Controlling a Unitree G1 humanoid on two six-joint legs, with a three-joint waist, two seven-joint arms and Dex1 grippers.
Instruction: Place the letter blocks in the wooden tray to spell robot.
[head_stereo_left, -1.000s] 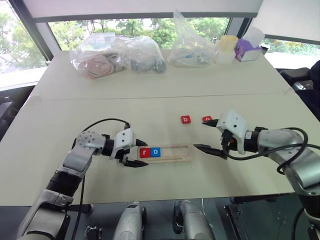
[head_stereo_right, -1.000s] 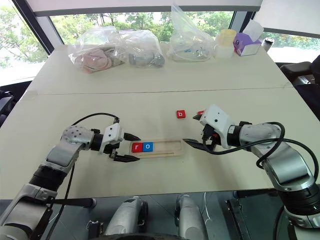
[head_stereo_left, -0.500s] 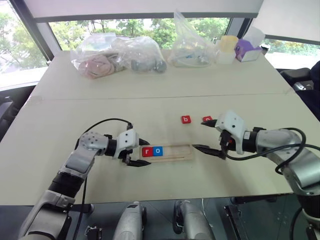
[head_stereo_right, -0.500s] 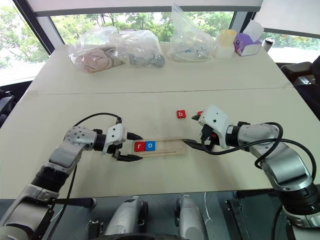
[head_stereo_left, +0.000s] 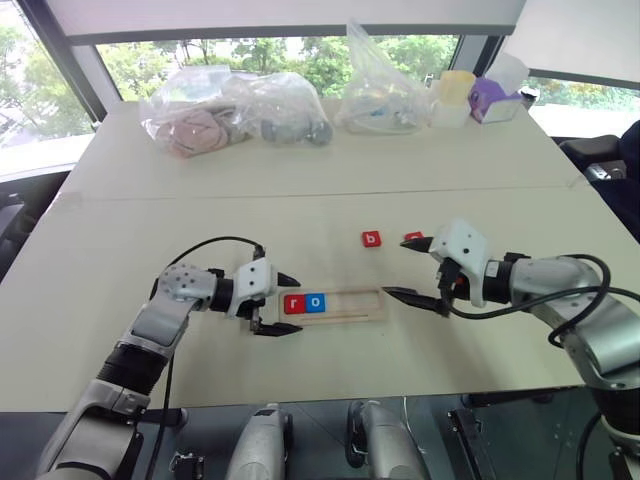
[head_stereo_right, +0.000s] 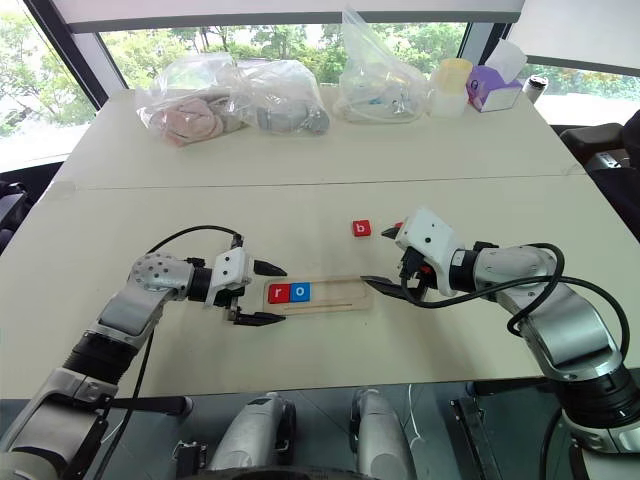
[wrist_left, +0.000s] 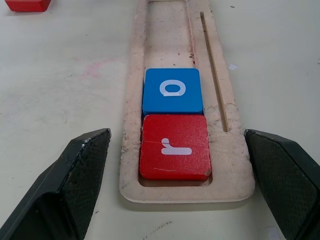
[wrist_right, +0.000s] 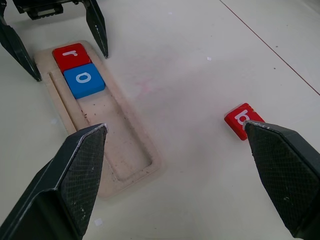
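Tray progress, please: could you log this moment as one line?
tray: r, o placed | b tile: on table | left gripper: open at tray end | right gripper: open

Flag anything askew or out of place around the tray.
Nothing stands out. The red r block and blue o block sit flat and square at one end of the wooden tray; the b block lies outside.

I see a pale cream table with a thin seam running across its middle. Lying flat on it near the front edge is the wooden tray, long side parallel to that edge. Behind the tray, apart from it, a red b tile sits on the bare surface, with another red tile just beside it, partly hidden. Along the far edge I see clear plastic bags, a yellow-lidded container and a purple box.
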